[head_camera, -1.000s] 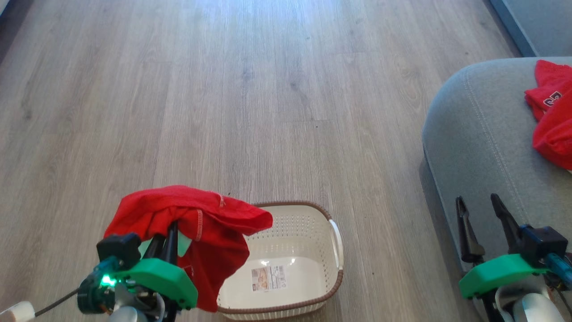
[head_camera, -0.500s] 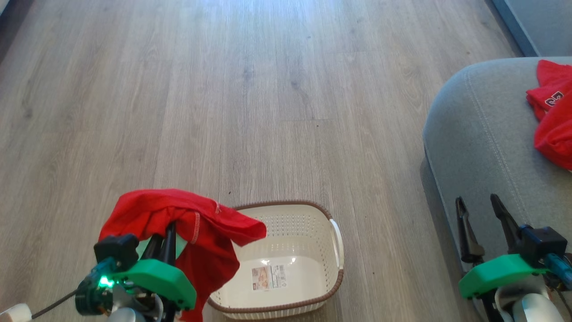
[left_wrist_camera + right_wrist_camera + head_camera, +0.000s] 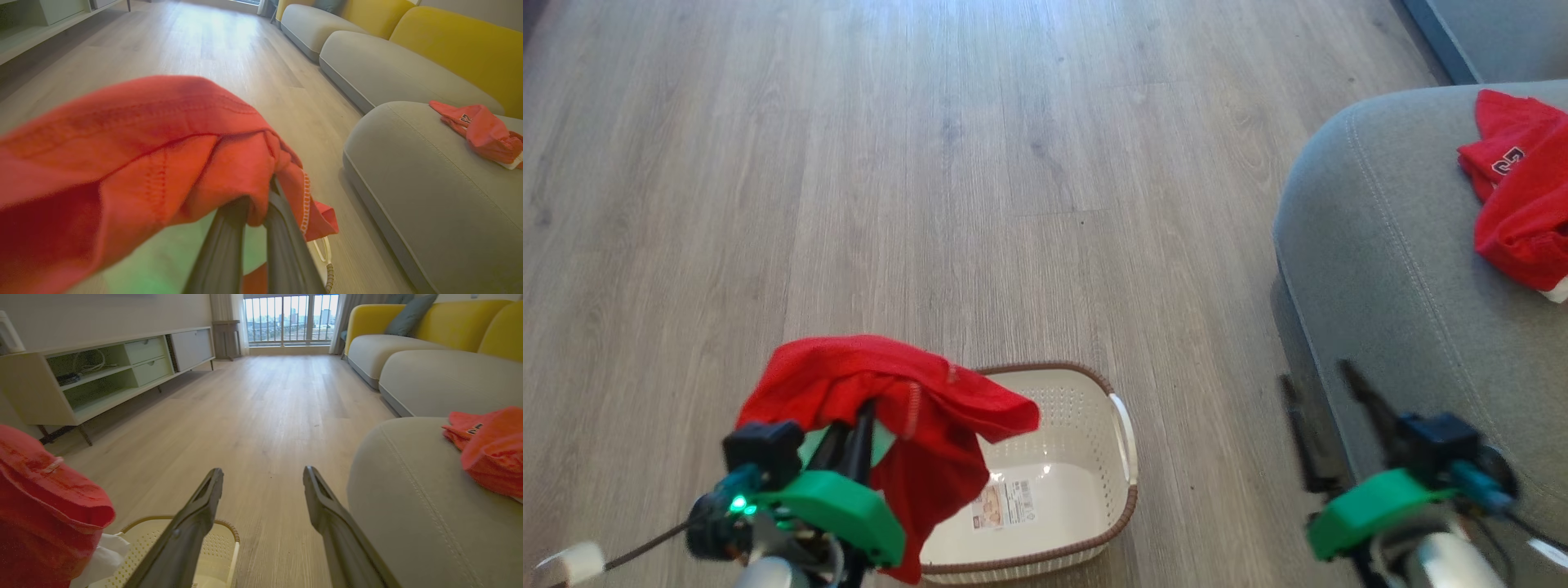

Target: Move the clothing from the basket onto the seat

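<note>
while the red garment (image 3: pixel 849 380) is held lifted over the left side of the basket (image 3: pixel 1070 408), the carrying step of the task is judged to be in hand. the cloth is pinched between the pressed-together fingers of the left gripper (image 3: pixel 862 412), over which it is draped, and a fold is let hang down across the basket's left wall; whether that fold touches the rim cannot be told. the basket is seen standing on the wooden floor (image 3: pixel 1013 163), its bottom bare but for a paper label (image 3: pixel 1001 500), so little or nothing is judged to be left inside, though the part behind the hanging cloth is hidden. the right gripper (image 3: pixel 1313 374) is held spread and empty beside the front edge of the seat (image 3: pixel 1388 269), which lies well apart to the right of the basket. a second red garment (image 3: pixel 1515 212) is already laid on the seat's far part, so the task is judged well along. for the next move, the held garment must be carried rightward across the basket and kept high enough that the dangling fold is cleared over the rim and over the cushion's rounded edge. near the basket the left gripper should be parted as the cloth is taken over by the right one, which should be parted only above the grey upholstery. care is called for that the basket is not dragged along by the hanging cloth.
</note>
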